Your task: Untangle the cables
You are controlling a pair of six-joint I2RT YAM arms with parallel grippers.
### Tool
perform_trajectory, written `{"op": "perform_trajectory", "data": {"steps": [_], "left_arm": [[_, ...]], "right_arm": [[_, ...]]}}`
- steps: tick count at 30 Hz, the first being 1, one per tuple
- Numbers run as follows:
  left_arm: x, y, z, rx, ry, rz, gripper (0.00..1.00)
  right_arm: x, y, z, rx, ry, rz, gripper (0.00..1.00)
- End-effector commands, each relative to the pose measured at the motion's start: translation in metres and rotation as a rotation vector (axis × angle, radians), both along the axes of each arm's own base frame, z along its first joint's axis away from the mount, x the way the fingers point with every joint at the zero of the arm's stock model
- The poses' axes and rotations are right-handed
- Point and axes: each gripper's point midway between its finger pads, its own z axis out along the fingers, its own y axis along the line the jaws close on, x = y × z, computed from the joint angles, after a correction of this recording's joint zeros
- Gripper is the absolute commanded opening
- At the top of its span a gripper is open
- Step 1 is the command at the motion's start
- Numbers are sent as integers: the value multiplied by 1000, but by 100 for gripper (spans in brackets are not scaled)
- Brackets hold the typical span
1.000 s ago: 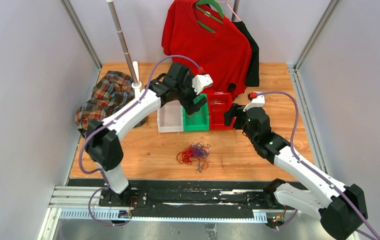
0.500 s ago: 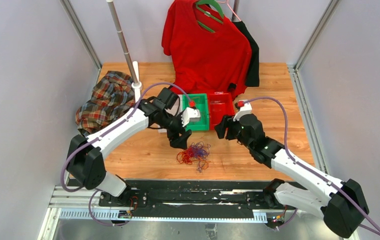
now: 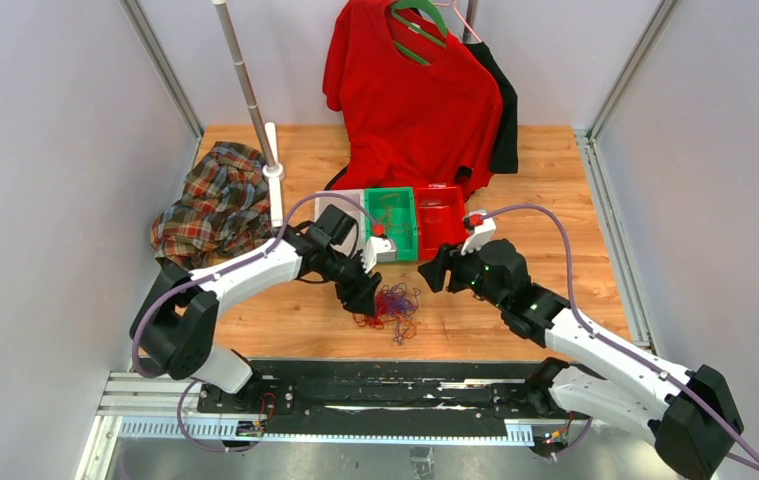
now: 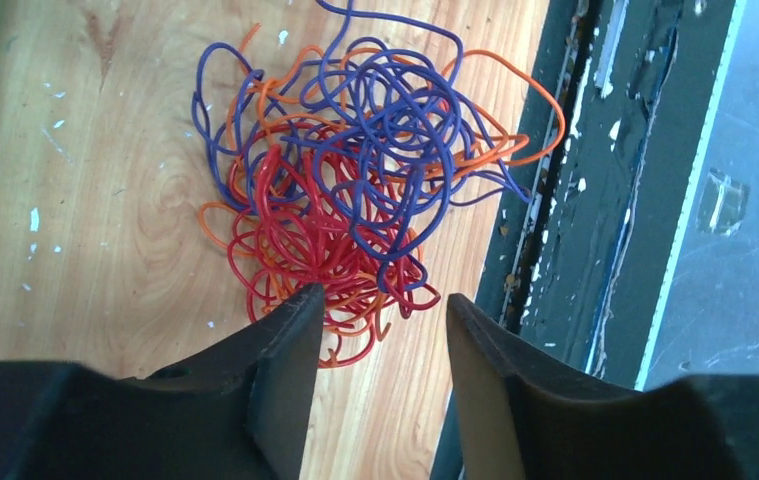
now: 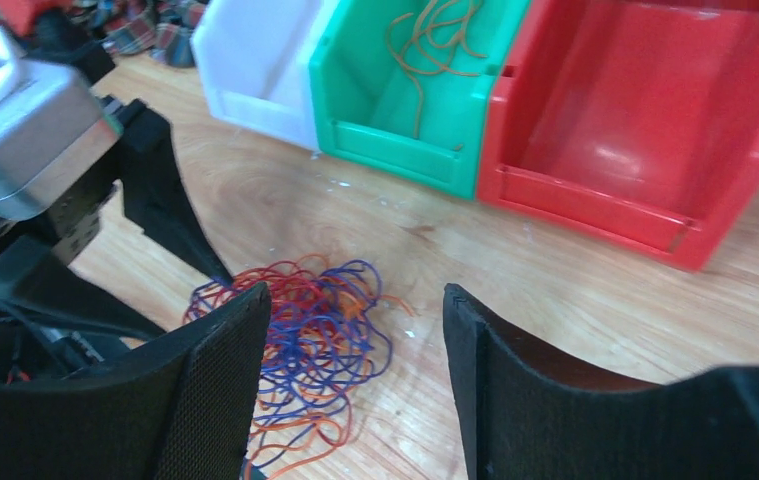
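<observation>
1. Two arms are closing on one tangle; my read is that another grab is being set up. Everything sits on a pale wooden tabletop (image 3: 575, 200), grain visible, scuffed and flecked with white.
2. Left gripper (image 4: 380, 300): down at the far-left edge of the bundle, black wedge fingers spread. Red loops lie in the gap at the tips, nothing pinched.
3. Right gripper (image 5: 353, 295): hangs just right of the bundle, jaws spread, empty.
4. Row of glossy hard plastic bins, far of the bundle: white bin (image 5: 255, 55), green bin (image 5: 395, 110), red bin (image 5: 635, 130).
5. Cables (image 4: 355, 170): thin springy red, orange and purple wires, curled into one loose knot at the table's near centre.
6. Single orange wire (image 5: 435, 40) lies in the green bin.
7. Next, probably: left pinches red strands, right takes another colour, then a slow pull apart. The loops interlock, so a quick pull likely drags the whole clump.
</observation>
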Motion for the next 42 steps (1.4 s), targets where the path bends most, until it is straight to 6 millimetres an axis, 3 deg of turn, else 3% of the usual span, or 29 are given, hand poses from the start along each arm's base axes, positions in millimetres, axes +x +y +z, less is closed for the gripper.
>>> {"op": "perform_trajectory", "data": {"steps": [1,8,13,18,21,24,25,31,33,37,39,42], "left_arm": [[20,-17,15,-90,-105,76,47],[17,-12,17,-62,-111,50,16],[4,-1,44,-68,-153,-6,9],[-9,11,64,-62,-179,-50,4],[-9,19,69,-37,-226,-52,1],[-7,26,74,-13,-257,-53,1],[-8,28,75,-9,-259,-53,1],[-6,29,119,-45,-314,-34,1],[-5,28,139,-69,-336,-24,1],[-8,24,169,-122,-343,-1,1],[-11,23,177,-139,-326,14,1],[-13,22,189,-165,-319,34,1]], "right_arm": [[-12,28,5,55,-18,111,65],[-26,61,2,98,0,237,70],[-26,77,-18,78,31,267,70],[-25,88,-39,80,80,286,53],[-23,81,-50,56,94,247,33],[-19,62,-57,11,87,168,6],[-20,56,-58,-3,87,148,1],[-14,13,-56,-103,41,-1,1],[-14,10,-39,-77,-11,2,5],[-19,22,12,30,-171,73,43],[-24,34,39,75,-242,119,57],[-35,58,72,130,-306,205,66]]}}
